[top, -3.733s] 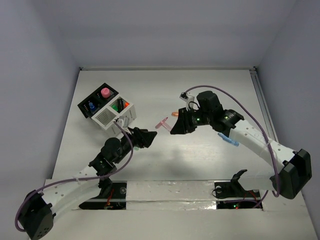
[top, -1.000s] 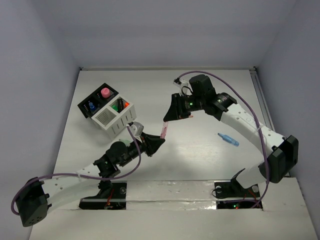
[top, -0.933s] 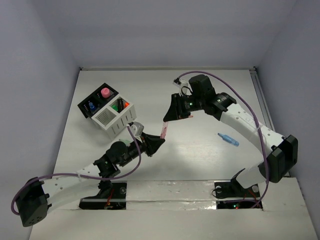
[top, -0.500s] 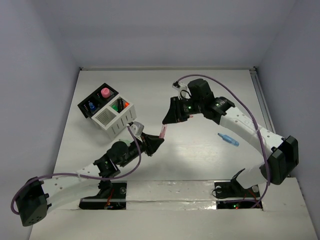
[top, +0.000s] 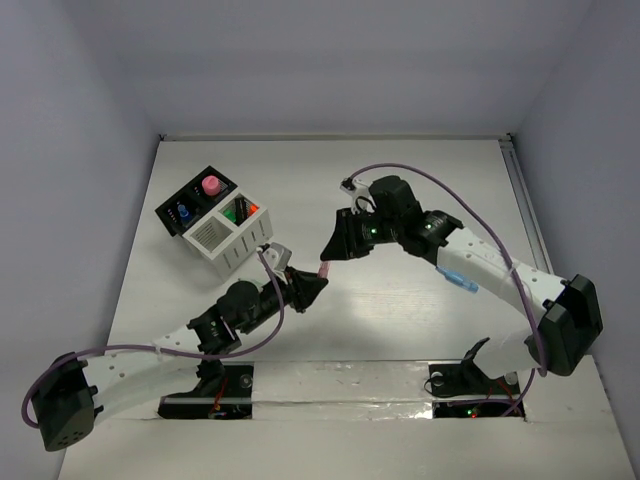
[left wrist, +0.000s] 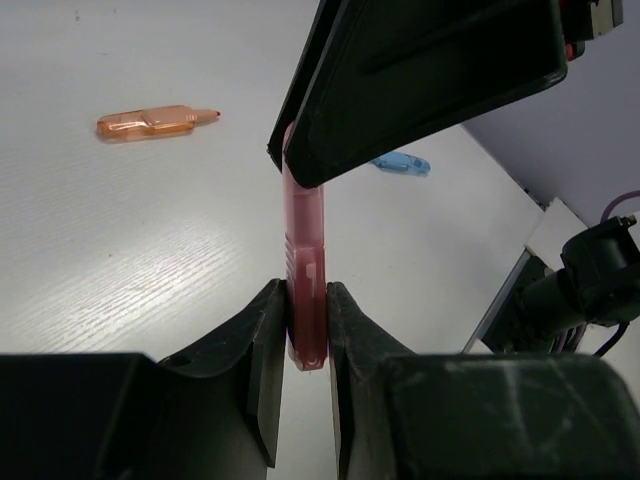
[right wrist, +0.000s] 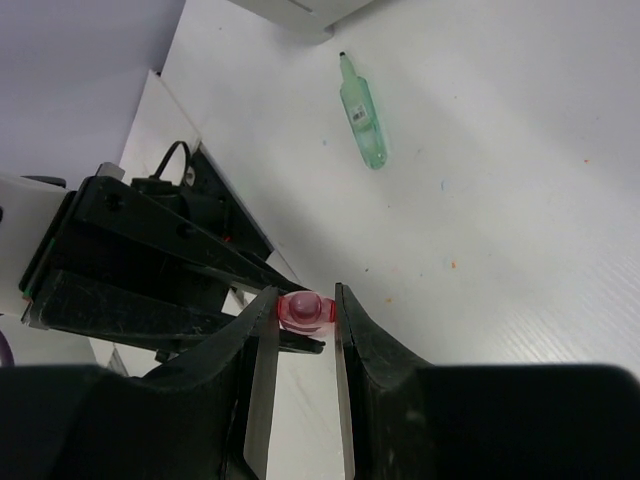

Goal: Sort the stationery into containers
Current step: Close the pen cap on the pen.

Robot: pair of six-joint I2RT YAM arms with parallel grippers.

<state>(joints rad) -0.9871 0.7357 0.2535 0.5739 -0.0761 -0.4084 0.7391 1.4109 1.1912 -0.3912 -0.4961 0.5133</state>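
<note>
Above the middle of the tabletop (top: 420, 180), both my grippers are clamped on one pink pen (left wrist: 304, 230) at the same time. The left gripper (left wrist: 306, 300) pinches the pen's lower end between its pads. The right gripper (right wrist: 305, 310) pinches the upper end, whose rounded tip shows between its fingers. The pen hangs clear of the surface. Its long axis runs tilted from the left jaws up and away into the right jaws, so the two grippers meet almost nose to nose along it.

Farther out, an orange pen (left wrist: 155, 122) and a blue pen (left wrist: 402, 162) lie flat on the tabletop, well apart from each other, the blue one beside my right arm. A green pen (right wrist: 362, 112) lies flat below the left wrist.

Toward the far left corner stand the joined black box (top: 195, 200) and white box (top: 235, 240), with a few coloured pieces already in them.

I read this as a hand-over. The boxes lie left of the pen, on the left gripper's side, and my left arm is the nearer. So I judge the right jaws must let go before the left arm can carry the pen over. Pulling while both grip could twist it loose.
</note>
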